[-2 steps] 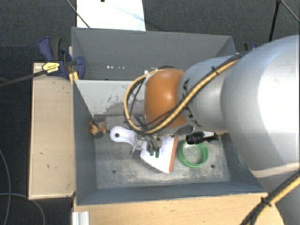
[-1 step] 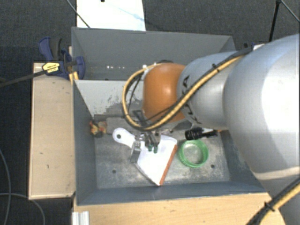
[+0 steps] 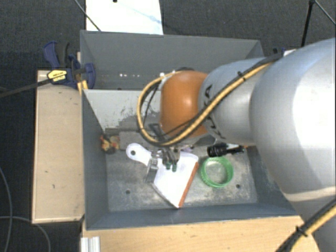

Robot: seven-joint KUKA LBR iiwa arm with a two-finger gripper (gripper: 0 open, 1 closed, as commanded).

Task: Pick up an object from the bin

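My gripper [image 3: 161, 168] hangs below the orange wrist cover in the middle of the bin, low over the floor. Its two fingers stand a little apart and open, with nothing between them. They are at the upper left corner of a white pad with an orange edge [image 3: 176, 187], which lies flat on the bin floor. A white plastic piece [image 3: 135, 152] lies just left of the gripper. Right of it sits a green ring-shaped tape roll [image 3: 217, 172], and above that a black marker [image 3: 227, 150] partly under the arm.
A small brown thing [image 3: 108, 143] rests against the bin's left wall. The arm and its cables cover the bin's back and right. Bare floor shows at the front left and along the front wall.
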